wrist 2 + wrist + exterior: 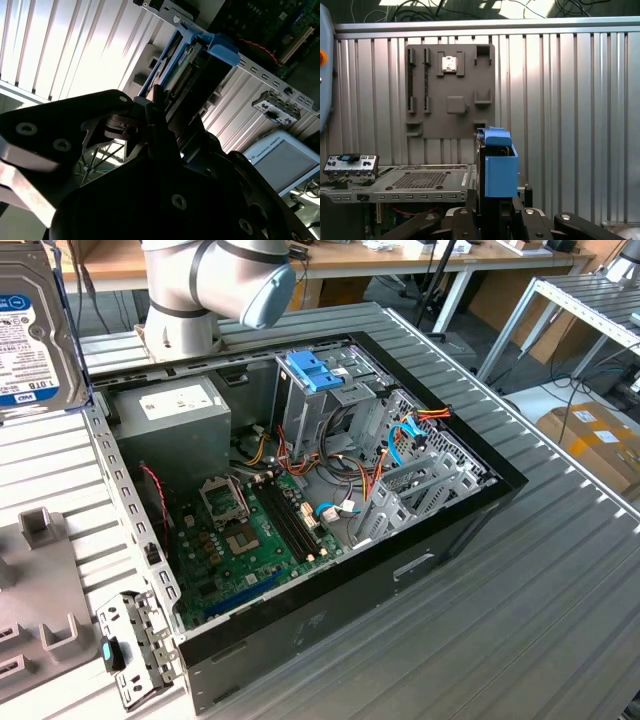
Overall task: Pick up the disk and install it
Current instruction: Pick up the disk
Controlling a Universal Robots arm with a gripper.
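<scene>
— Picked up yet?

— Looks so. Can spot the disk (30,330) in the upper left of the exterior view's frame, clear of the ribbed table (560,580), white label facing out.

— And the gripper?

— Clenched on the disk, judging from both wrist views. In the first wrist view, can make out the gripper (495,217) pinching the disk (497,165) from both flanks, with the blue carrier edge standing straight out from the grip. Much the same in the second wrist view: gripper (155,107) closed round one end of the disk (192,65), with the rest reaching away beyond the tips.

— Anything behind?

— In the first wrist view, a grey fixture plate (450,90) lying flat on the table, well beyond the disk.

— Left to do?

— Installing, all of it. Would call the task roughly half done: lifting finished, fitting not begun. Can see the open computer case (330,610) filling the middle of the exterior frame, and inside it the drive cage (340,410) topped by a wide blue bracket (315,370), toward the upper middle.

— Close to the disk?

— No. Well apart, with the disk off at the exterior view's left, outside the case wall.
</scene>
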